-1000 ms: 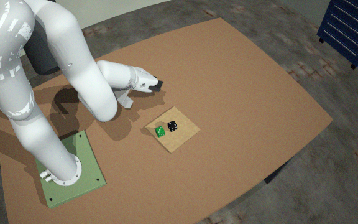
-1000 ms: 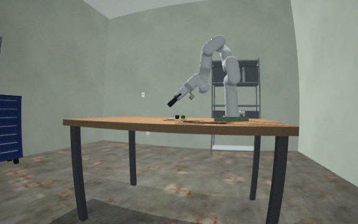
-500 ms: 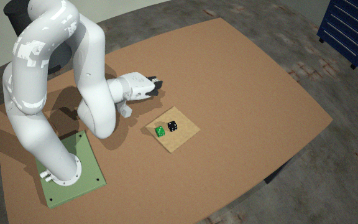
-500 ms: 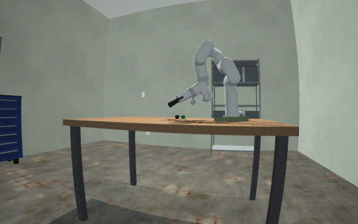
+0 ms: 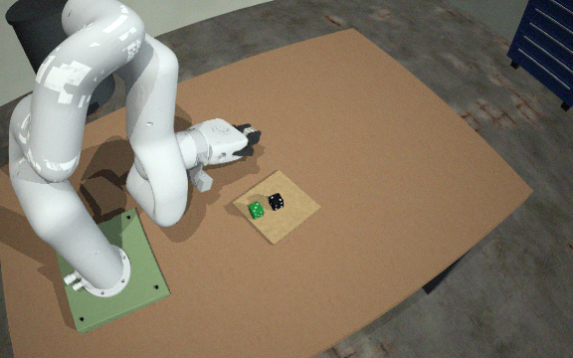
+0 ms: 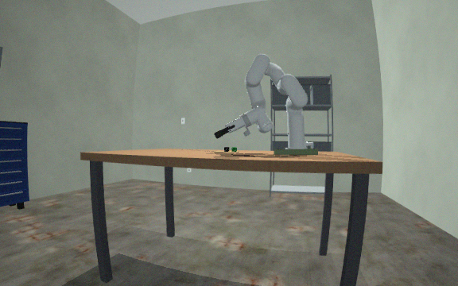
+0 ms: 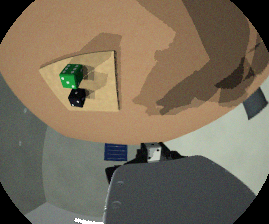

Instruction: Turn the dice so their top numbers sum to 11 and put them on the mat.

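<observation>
Cannot read pips on black die (image 5: 276, 201) (image 6: 227, 149) (image 7: 77, 97) or green die (image 5: 256, 210) (image 6: 234, 149) (image 7: 71, 76) in exterior view: too small. Can see white die (image 5: 249, 131) (image 7: 154, 152) only partly from top.

Room above the mat, tight between two dice

Open air lies over the mat (image 5: 293, 221) (image 7: 105, 92) and between the raised gripper (image 5: 251, 140) (image 6: 219, 133) (image 7: 150, 149) and the table (image 5: 366, 149) (image 6: 153, 156) (image 7: 140, 125). The green die (image 5: 256, 210) (image 6: 234, 149) (image 7: 71, 76) and black die (image 5: 276, 201) (image 6: 227, 149) (image 7: 77, 97) stand close together, crowding any fingers between them. The mat's far side from the arm's base offers bare approach.
</observation>
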You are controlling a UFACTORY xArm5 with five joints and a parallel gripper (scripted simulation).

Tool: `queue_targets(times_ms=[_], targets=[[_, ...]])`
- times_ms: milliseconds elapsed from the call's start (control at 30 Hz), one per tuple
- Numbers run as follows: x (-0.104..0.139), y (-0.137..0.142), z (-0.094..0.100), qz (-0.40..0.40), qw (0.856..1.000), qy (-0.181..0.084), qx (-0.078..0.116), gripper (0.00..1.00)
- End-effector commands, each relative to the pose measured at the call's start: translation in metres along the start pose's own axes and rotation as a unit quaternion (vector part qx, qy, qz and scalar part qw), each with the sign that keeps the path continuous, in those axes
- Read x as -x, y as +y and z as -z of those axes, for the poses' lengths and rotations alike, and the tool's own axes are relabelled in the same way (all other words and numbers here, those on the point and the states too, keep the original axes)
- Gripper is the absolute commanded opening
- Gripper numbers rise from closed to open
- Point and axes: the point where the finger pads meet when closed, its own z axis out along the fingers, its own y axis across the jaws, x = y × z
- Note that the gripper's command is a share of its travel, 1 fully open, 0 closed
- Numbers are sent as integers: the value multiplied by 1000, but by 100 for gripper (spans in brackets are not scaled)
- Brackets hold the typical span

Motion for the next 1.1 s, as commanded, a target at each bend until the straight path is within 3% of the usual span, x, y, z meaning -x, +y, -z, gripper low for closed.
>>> queue_targets(times_ms=[0,400,1067], targets=[[-7,0,-5,0,1000,-2,0,21],[-45,-1,-25,0,1000,-2,-2,21],[-57,-1,-31,0,1000,-2,-3,21]])
